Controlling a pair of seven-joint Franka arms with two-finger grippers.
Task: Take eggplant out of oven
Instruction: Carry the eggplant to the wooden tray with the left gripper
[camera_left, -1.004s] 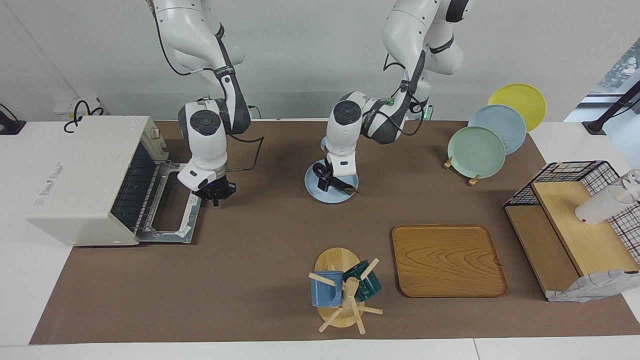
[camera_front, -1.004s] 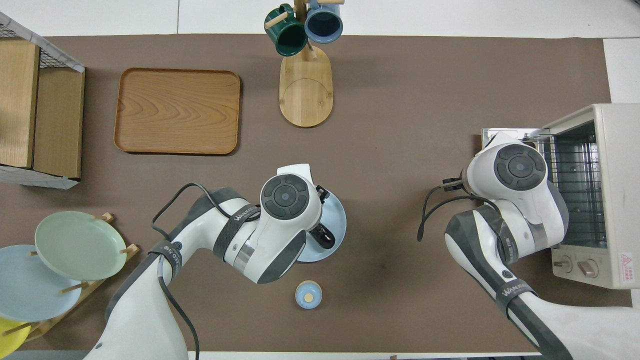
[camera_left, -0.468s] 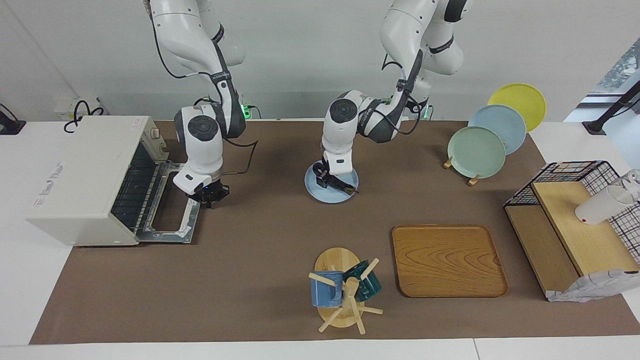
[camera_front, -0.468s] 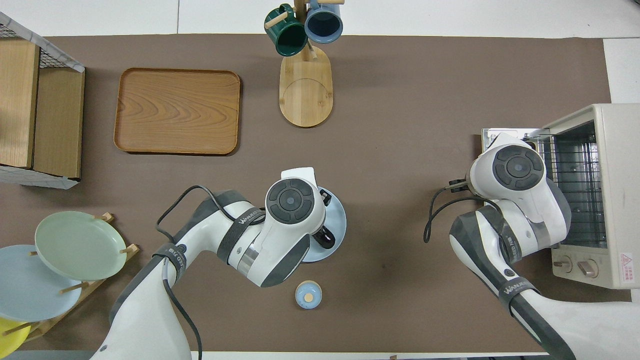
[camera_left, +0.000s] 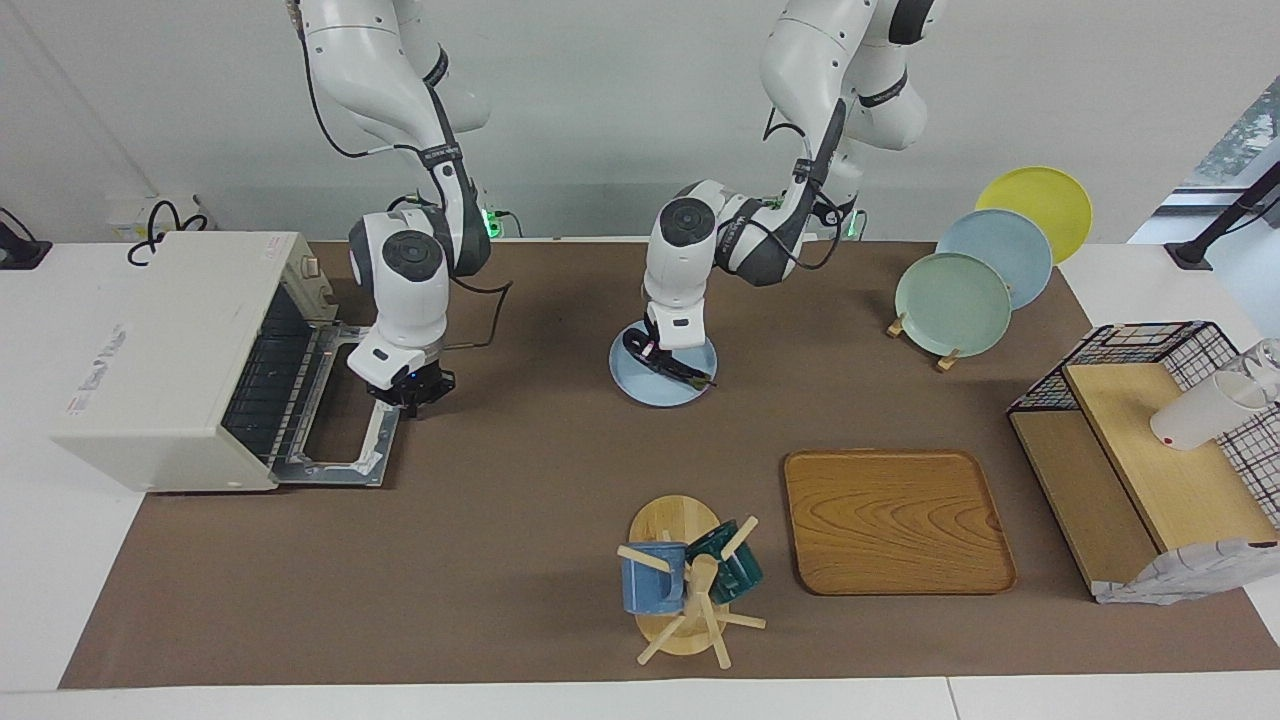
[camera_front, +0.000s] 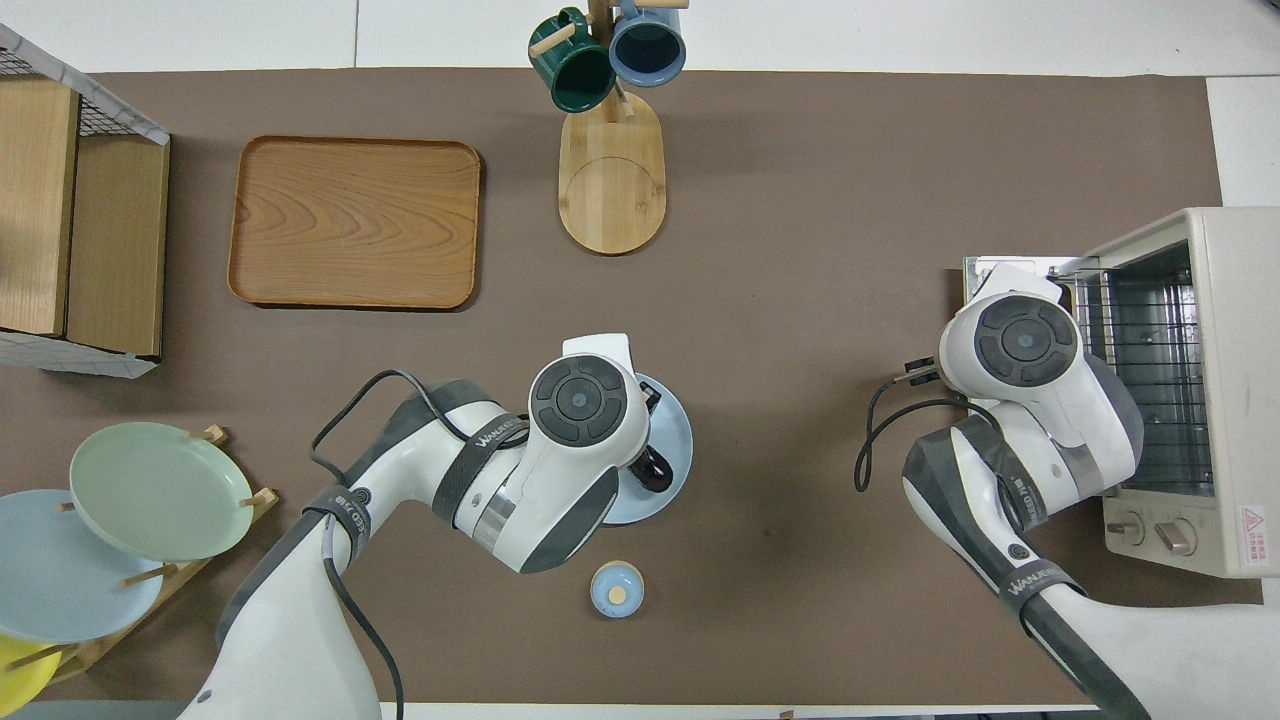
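On the light blue plate mid-table, the eggplant lay under the left gripper, well clear of the oven.
Its jaws looked drawn in tight around the dark, slim body, apparently gripping it. The right gripper, jaws shut on nothing, waited over the edge of the oven's dropped door. The rack showed bare. To finish well, I judged the left arm should keep its jaws closed on the eggplant and lift it straight up off the plate.
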